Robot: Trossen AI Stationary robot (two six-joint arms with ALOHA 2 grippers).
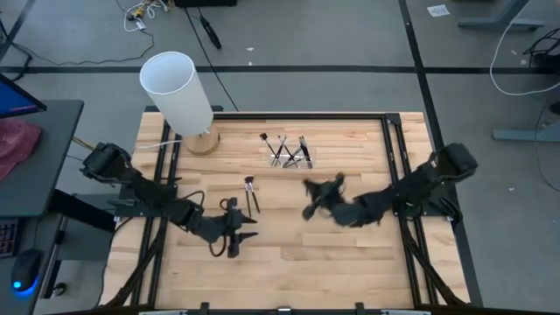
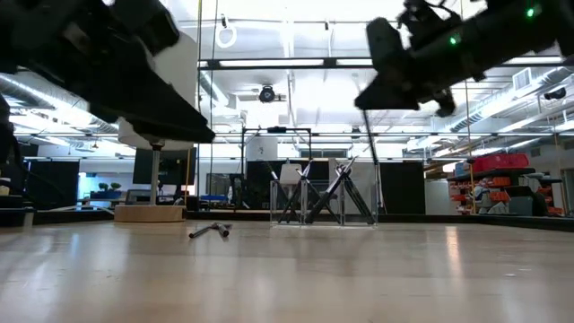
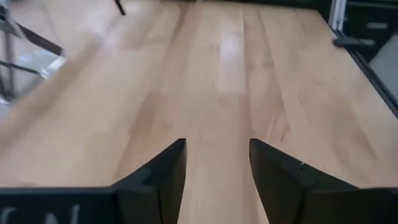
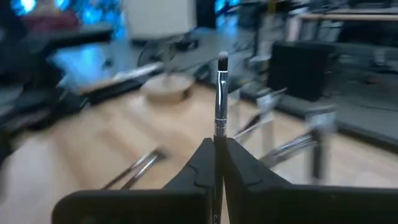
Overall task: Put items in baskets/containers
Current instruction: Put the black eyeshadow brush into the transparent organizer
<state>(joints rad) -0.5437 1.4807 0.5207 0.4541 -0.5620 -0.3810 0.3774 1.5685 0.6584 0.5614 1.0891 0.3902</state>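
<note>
A clear holder (image 1: 290, 154) at the table's far middle has several thin brushes leaning in it; the low view shows the holder (image 2: 323, 202) too. Two more brushes (image 1: 251, 192) lie flat on the wood, seen as brushes (image 2: 211, 231) in the low view. My right gripper (image 4: 219, 144) is shut on a thin brush (image 4: 221, 93) and hangs above the table just right of centre, near side of the holder (image 1: 315, 197). My left gripper (image 3: 217, 168) is open with only bare wood between its fingers, near side of the two lying brushes (image 1: 238, 229). My right gripper pinches the brush's shaft (image 4: 218, 132) between its two fingertips. The brush runs along the fingers, and its silver ferrule and dark bristle tip (image 4: 222, 59) stick out past them. The brush is lifted clear of the table.
A tall white cylinder on a wooden base (image 1: 179, 96) stands at the far left of the table. Black frame rails (image 1: 395, 149) run along the table's sides. Bare wood lies between the two grippers and along the near edge.
</note>
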